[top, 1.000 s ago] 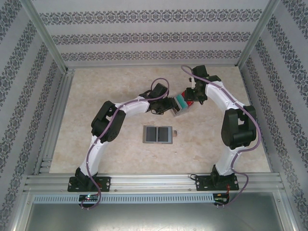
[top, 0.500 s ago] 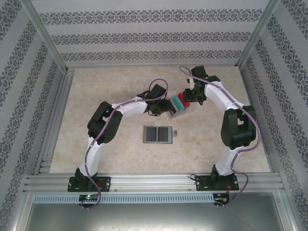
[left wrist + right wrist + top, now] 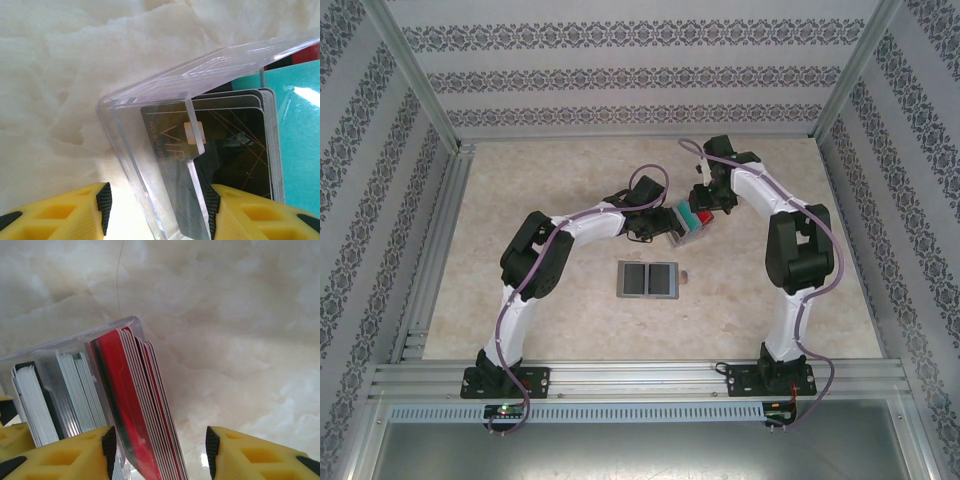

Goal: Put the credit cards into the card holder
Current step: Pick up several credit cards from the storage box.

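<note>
My left gripper (image 3: 157,207) has its jaws apart around one corner of a clear plastic box (image 3: 210,65). Between the left pad and the box wall I see a little space, and I cannot tell if the jaws really pinch the box. Inside this corner stand dark credit cards (image 3: 235,150) with gold "VIP" letters, and a teal card (image 3: 300,150) is just beside them.

My right gripper (image 3: 157,445) comes to the same box from the other side. Its jaws are spread around a pack of red cards (image 3: 130,390) which stands tilted in the end compartment. A gap is visible between the cards and the right finger. The next compartments contain teal cards (image 3: 75,385) and then dark ones.

From above, both grippers meet past the middle of the tabletop (image 3: 540,180), toward its far edge. The card holder (image 3: 648,279) lies open and flat near the middle of the tabletop, apart from the box, on the side of the near edge. A small brownish thing (image 3: 685,277), too small to identify, lies just beside its right edge.
</note>
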Action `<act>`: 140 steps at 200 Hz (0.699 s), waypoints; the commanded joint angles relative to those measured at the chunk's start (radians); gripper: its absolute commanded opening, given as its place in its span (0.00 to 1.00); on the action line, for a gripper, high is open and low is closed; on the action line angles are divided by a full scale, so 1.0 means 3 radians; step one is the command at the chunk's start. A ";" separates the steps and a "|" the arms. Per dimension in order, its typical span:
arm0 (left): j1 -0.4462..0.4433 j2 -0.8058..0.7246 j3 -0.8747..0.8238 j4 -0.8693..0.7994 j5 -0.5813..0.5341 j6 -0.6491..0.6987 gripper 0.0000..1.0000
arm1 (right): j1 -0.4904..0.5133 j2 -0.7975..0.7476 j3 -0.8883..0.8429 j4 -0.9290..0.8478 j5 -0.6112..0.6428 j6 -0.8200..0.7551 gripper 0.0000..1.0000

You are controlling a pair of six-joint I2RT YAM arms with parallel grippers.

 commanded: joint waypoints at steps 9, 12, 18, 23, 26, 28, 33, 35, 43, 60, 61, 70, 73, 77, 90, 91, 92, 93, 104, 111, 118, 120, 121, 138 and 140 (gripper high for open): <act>0.0007 -0.0038 -0.0114 -0.0245 -0.0034 0.0089 0.54 | -0.0002 0.0124 0.0127 -0.0099 0.0104 -0.0028 0.52; 0.0006 -0.0041 -0.0115 -0.0246 -0.0034 0.0089 0.55 | -0.0003 0.0135 0.0128 -0.0095 0.0115 -0.0022 0.52; 0.0006 -0.0038 -0.0108 -0.0248 -0.0030 0.0088 0.55 | 0.0001 0.0154 0.0132 -0.0094 0.0135 -0.0023 0.52; 0.0006 -0.0036 -0.0102 -0.0249 -0.0025 0.0094 0.54 | -0.0001 0.0170 0.0133 -0.0091 0.0150 -0.0023 0.52; 0.0006 -0.0034 -0.0097 -0.0248 -0.0027 0.0095 0.55 | -0.0007 0.0176 0.0133 -0.0090 0.0165 -0.0023 0.52; 0.0006 -0.0035 -0.0095 -0.0248 -0.0029 0.0095 0.54 | -0.0005 0.0184 0.0133 -0.0089 0.0175 -0.0018 0.52; 0.0006 -0.0031 -0.0098 -0.0248 -0.0023 0.0095 0.54 | -0.0008 0.0197 0.0137 -0.0093 0.0201 -0.0008 0.52; 0.0004 -0.0032 -0.0096 -0.0248 -0.0028 0.0095 0.54 | -0.0010 0.0201 0.0141 -0.0099 0.0205 -0.0001 0.52; 0.0004 -0.0034 -0.0097 -0.0243 -0.0022 0.0094 0.54 | -0.0019 0.0200 0.0131 -0.0088 0.0205 0.0008 0.52; 0.0006 -0.0038 -0.0109 -0.0244 -0.0018 0.0093 0.54 | -0.0034 0.0170 0.0147 -0.0102 0.0238 0.0042 0.52; 0.0006 -0.0037 -0.0110 -0.0243 -0.0019 0.0094 0.54 | -0.0034 0.0166 0.0148 -0.0103 0.0240 0.0043 0.52; 0.0006 -0.0042 -0.0114 -0.0248 -0.0023 0.0095 0.54 | -0.0040 0.0112 0.0126 -0.0082 0.0250 0.0044 0.52; 0.0006 -0.0046 -0.0115 -0.0248 -0.0024 0.0092 0.54 | -0.0038 0.0096 0.0122 -0.0066 0.0259 0.0047 0.52; 0.0006 -0.0043 -0.0118 -0.0243 -0.0023 0.0092 0.54 | -0.0043 0.0078 0.0109 -0.0048 0.0270 0.0040 0.52; 0.0003 -0.0039 -0.0128 -0.0238 -0.0017 0.0090 0.54 | -0.0064 0.0079 0.0136 -0.0067 0.0306 0.0031 0.52; 0.0007 -0.0040 -0.0127 -0.0238 -0.0015 0.0090 0.54 | -0.0065 0.0082 0.0139 -0.0073 0.0307 0.0029 0.52; 0.0007 -0.0041 -0.0126 -0.0235 -0.0017 0.0090 0.54 | -0.0070 0.0084 0.0144 -0.0076 0.0307 0.0029 0.52; 0.0006 -0.0041 -0.0126 -0.0236 -0.0018 0.0090 0.54 | -0.0073 0.0085 0.0146 -0.0077 0.0302 0.0028 0.52; 0.0003 -0.0038 -0.0130 -0.0238 -0.0015 0.0086 0.54 | -0.0091 0.0105 0.0160 -0.0088 0.0253 0.0010 0.51; 0.0005 -0.0031 -0.0132 -0.0230 -0.0018 0.0077 0.54 | -0.0100 0.0120 0.0172 -0.0105 0.0241 0.0008 0.50; 0.0005 -0.0035 -0.0133 -0.0235 -0.0016 0.0081 0.54 | -0.0097 0.0124 0.0174 -0.0114 0.0247 0.0011 0.49; 0.0006 -0.0033 -0.0129 -0.0240 -0.0018 0.0082 0.54 | -0.0099 0.0123 0.0174 -0.0117 0.0250 0.0010 0.49; 0.0006 -0.0032 -0.0130 -0.0239 -0.0019 0.0083 0.54 | -0.0098 0.0123 0.0174 -0.0116 0.0248 0.0011 0.49; 0.0006 -0.0041 -0.0134 -0.0240 -0.0030 0.0084 0.54 | -0.0096 0.0088 0.0158 -0.0096 0.0210 0.0017 0.49; 0.0005 -0.0040 -0.0136 -0.0238 -0.0026 0.0084 0.54 | -0.0093 0.0086 0.0158 -0.0097 0.0206 0.0015 0.49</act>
